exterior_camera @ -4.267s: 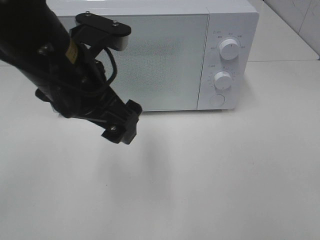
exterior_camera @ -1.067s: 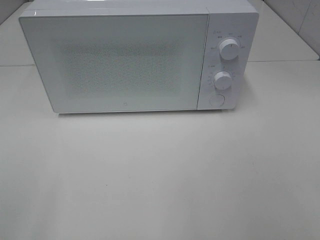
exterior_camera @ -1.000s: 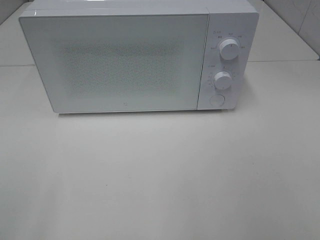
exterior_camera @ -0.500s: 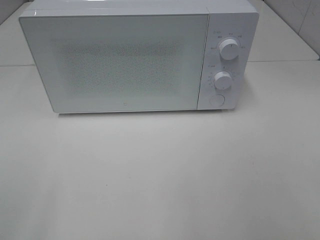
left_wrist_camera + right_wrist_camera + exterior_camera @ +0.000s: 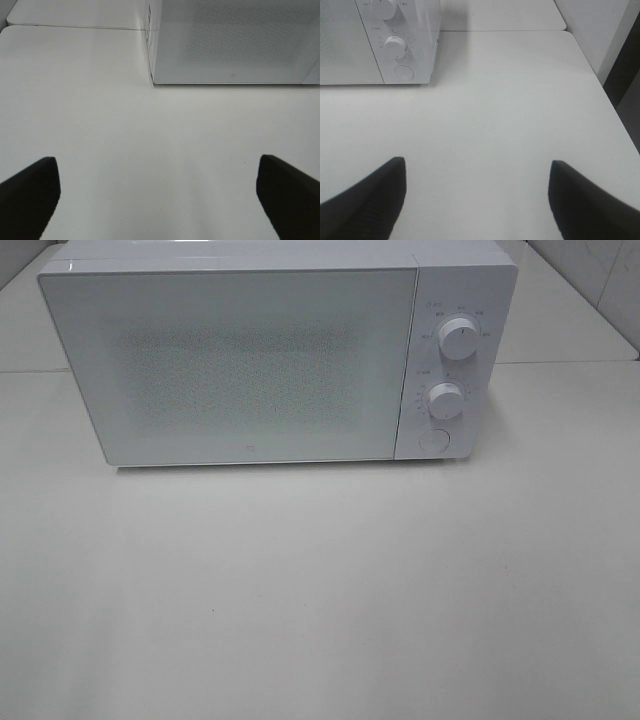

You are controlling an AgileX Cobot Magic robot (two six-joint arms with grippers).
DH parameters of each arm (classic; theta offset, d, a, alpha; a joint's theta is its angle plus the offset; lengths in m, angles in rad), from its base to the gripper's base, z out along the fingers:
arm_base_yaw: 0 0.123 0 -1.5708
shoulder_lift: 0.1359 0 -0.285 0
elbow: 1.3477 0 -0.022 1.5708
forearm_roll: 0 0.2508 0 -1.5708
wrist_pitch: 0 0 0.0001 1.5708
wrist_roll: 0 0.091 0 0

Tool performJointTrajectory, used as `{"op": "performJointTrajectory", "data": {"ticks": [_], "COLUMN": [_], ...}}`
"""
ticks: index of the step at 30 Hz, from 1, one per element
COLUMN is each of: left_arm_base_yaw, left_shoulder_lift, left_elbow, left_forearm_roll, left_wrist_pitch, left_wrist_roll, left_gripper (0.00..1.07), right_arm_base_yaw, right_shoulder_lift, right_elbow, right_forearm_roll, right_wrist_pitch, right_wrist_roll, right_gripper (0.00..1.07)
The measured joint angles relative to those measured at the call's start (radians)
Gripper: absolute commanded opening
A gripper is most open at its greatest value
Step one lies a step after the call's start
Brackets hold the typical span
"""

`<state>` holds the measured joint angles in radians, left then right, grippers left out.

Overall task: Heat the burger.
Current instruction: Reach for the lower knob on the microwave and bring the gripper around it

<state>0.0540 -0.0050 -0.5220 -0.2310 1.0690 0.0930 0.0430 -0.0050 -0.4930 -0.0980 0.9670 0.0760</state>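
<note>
A: Left gripper (image 5: 159,200) and right gripper (image 5: 477,200) — state?
B: The 2 stand spread wide, empty, over the table (image 5: 320,590), short of the microwave (image 5: 240,360) — judged a standby pose.
A: Burger?
B: Not in view; appearance cannot be told. The microwave is shut; it is possibly inside.

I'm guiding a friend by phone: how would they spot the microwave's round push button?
The white microwave has a control panel on its right side. There, below the upper knob and the lower knob, sits the button. Unlike them it is flat, with no markings around it.
</note>
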Motion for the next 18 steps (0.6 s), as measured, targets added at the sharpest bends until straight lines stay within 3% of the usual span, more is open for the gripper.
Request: {"op": "performJointTrajectory", "data": {"ticks": [5,7,18], "left_arm_base_yaw": [0.000,0.000,0.000], "left_shoulder_lift": [0.000,0.000,0.000], "left_elbow": [0.000,0.000,0.000], "left_forearm_roll": [0.000,0.000,0.000], "left_wrist_pitch": [0.000,0.000,0.000], "left_wrist_roll": [0.000,0.000,0.000], "left_gripper": [1.01,1.01,1.01], "right_arm_base_yaw": [0.000,0.000,0.000], "right_shoulder_lift": [0.000,0.000,0.021], "right_elbow": [0.000,0.000,-0.011], "right_forearm_roll": [0.000,0.000,0.000], "right_wrist_pitch": [0.000,-0.001,-0.021], "right_wrist_roll": [0.000,0.000,-0.001], "right_gripper": [0.74,0.87,0.87]}}
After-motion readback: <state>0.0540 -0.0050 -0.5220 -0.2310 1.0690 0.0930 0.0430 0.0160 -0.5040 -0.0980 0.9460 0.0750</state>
